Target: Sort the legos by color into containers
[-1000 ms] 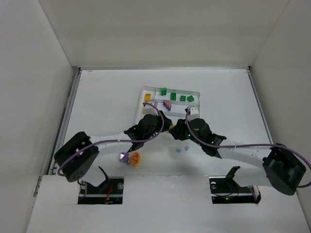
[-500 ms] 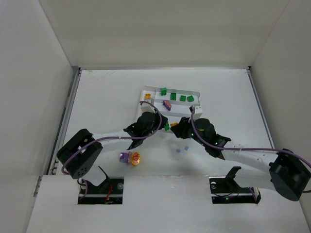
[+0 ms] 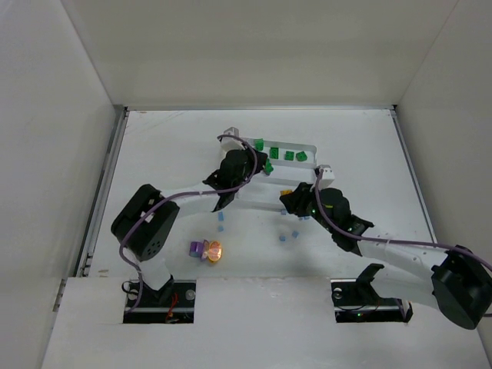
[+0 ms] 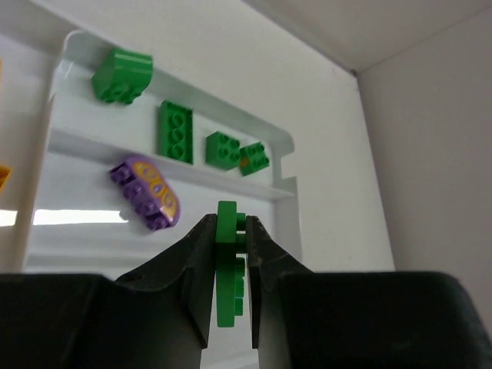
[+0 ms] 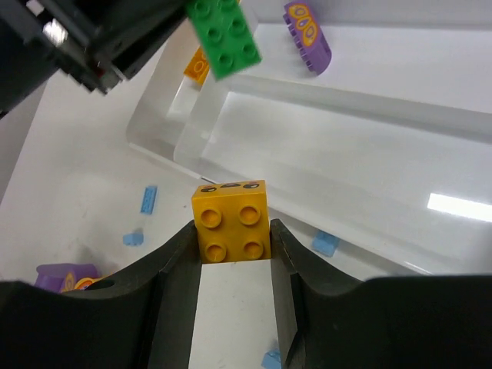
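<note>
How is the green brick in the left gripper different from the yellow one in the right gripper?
The green brick is longer, with at least six studs; the yellow brick is square with four. The left gripper holds the green brick edge-on to its camera; the right gripper holds the yellow brick studs toward its camera. Both are pinched in shut grippers.

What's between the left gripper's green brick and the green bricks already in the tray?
A white divider, with a purple brick lying just on the near side of it, as the left wrist view shows.
</note>
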You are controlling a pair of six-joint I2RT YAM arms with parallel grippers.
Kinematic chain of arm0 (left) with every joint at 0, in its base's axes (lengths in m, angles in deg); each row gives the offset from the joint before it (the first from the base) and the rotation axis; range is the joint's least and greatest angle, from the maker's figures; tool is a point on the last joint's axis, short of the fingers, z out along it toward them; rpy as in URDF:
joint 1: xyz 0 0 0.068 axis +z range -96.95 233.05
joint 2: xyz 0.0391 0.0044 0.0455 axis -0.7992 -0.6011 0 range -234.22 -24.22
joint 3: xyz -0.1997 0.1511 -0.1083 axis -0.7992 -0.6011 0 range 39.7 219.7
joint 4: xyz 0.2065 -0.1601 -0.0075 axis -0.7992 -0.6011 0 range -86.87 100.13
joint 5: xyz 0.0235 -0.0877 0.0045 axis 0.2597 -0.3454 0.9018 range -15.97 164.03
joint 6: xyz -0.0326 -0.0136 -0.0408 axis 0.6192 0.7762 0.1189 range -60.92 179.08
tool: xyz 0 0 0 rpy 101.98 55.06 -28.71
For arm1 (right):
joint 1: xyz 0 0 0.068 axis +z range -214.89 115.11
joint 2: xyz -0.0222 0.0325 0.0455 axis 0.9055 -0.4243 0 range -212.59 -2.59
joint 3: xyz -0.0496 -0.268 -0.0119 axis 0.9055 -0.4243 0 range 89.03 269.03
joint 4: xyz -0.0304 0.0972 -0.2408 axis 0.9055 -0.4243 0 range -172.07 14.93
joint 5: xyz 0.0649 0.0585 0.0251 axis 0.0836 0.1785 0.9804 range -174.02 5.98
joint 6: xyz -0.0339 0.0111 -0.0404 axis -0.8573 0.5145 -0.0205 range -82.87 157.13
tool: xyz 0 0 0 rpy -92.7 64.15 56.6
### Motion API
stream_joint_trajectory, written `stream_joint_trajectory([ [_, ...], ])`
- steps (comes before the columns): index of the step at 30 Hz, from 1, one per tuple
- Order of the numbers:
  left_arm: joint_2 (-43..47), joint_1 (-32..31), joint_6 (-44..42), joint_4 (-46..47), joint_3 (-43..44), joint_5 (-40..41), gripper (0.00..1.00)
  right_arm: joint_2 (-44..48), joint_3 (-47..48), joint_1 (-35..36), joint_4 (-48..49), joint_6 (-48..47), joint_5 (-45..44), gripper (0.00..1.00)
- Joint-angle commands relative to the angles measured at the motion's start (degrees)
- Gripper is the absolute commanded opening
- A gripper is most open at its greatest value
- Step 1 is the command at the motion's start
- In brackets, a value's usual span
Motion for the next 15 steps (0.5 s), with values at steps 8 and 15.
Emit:
stream_joint_trajectory([
  [8,-17.41,3.95,6.63,13.90,15.43,10.39,0.13,4.89,-1.68,-2.47,3.04,2.12,-2.04,0.17],
  [15,-23.30,3.87,6.28,14.52,21.14,15.41,0.16,6.12,-2.21,-3.00,2.95,2.56,-1.60,0.17],
])
